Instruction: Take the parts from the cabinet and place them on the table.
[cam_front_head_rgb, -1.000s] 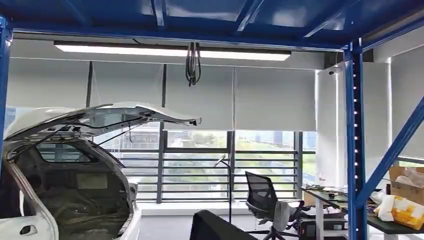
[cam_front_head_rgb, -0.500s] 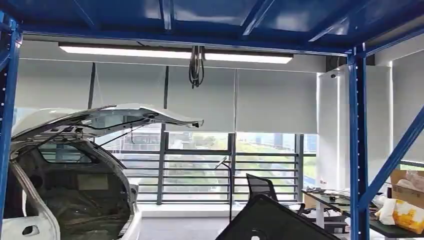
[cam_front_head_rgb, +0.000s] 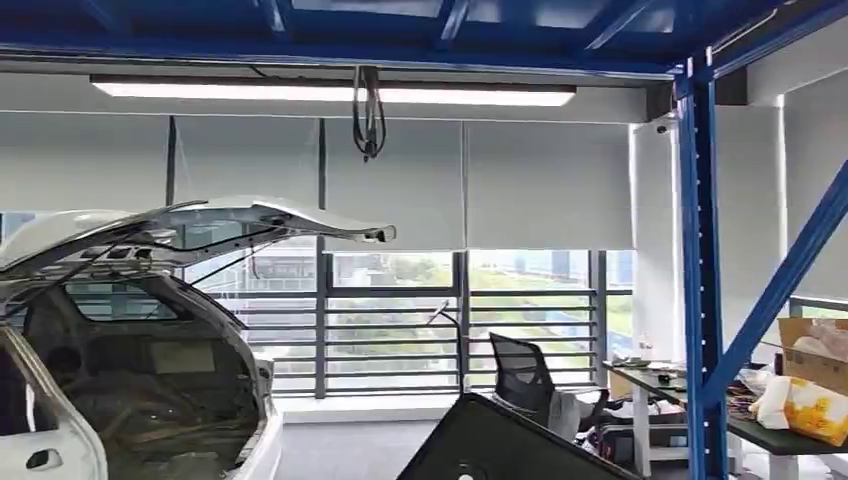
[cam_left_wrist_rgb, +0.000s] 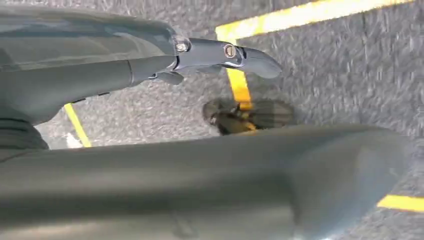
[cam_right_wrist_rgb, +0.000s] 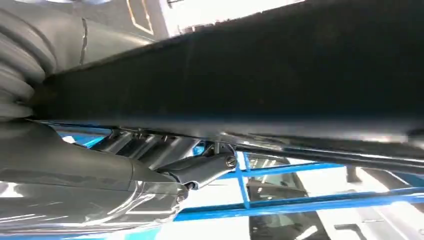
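Note:
A flat black panel part (cam_front_head_rgb: 500, 445) sticks up into the bottom of the head view, tilted, with one corner pointing up. In the right wrist view the same black part (cam_right_wrist_rgb: 260, 75) lies across my right hand (cam_right_wrist_rgb: 125, 185). The hand grips it, with the dark fingers (cam_right_wrist_rgb: 200, 170) against one face and the ribbed cover at its end. My left hand (cam_left_wrist_rgb: 150, 65) hangs over grey carpet, fingers stretched out and apart from the thick thumb (cam_left_wrist_rgb: 200, 185). Nothing lies between them.
A white car body (cam_front_head_rgb: 130, 330) with a raised tailgate stands at the left. A blue rack post (cam_front_head_rgb: 700, 300) and diagonal brace rise at the right, beside a desk with a cardboard box (cam_front_head_rgb: 815, 350). An office chair (cam_front_head_rgb: 525, 380) stands before the windows. Yellow lines (cam_left_wrist_rgb: 240, 85) cross the carpet.
The head camera has swung, shifting the whole room. The black part rose from a small dark shape at the bottom edge into a larger tilted panel.

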